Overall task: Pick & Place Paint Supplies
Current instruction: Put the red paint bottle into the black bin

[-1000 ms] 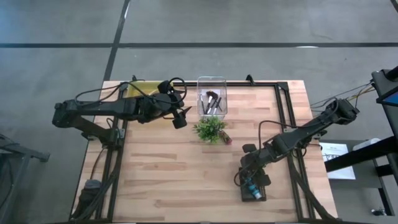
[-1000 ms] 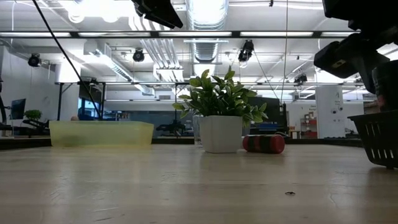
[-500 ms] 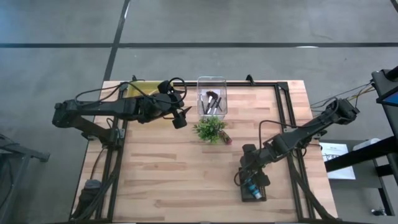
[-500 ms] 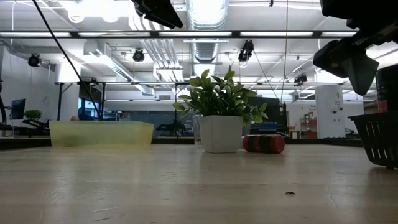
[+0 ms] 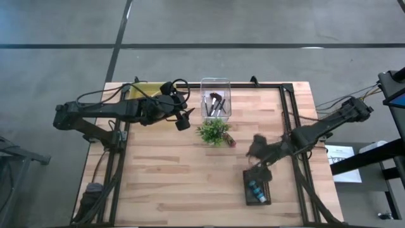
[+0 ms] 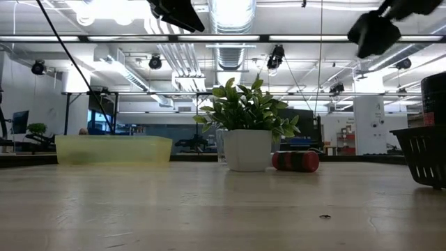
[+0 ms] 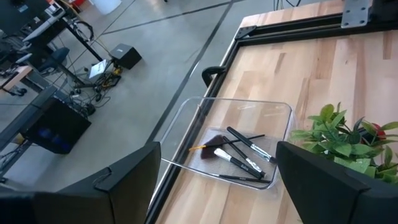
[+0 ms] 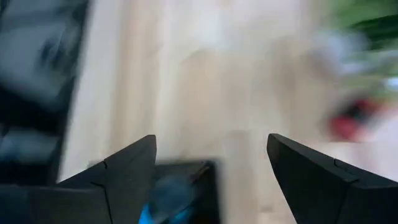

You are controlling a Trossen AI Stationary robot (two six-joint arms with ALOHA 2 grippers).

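Right now the landmark is the small leafy green plant in a white pot [image 5: 213,131], standing near the middle of the light wooden table [image 5: 164,177].

Directly behind the plant, at the table's far edge, sits a clear plastic rectangular tray [image 5: 216,85] holding several thin dark-handled brushes [image 5: 215,104], one of them a fan brush [image 7: 211,140] lying crossed with the others.

Touching or just beside the plant's pot, on its right side, lies a red-and-black cylindrical item [image 6: 295,161]; cannot tell what it is.

To the plant's left at the far edge is a shallow yellow translucent bin [image 6: 113,149].

Well to the right of the plant and nearer the front sits a black mesh basket [image 5: 258,190] with a blue paint tube [image 5: 256,189] inside.

Left gripper [image 5: 185,118] hangs above the table just left of the plant, beside the clear tray; its fingers are spread wide and hold nothing.

Right gripper [image 5: 257,149] is in the air to the right of the plant, above the table between plant and basket, motion-blurred; its fingers [image 8: 118,174] stand wide apart, nothing between them.
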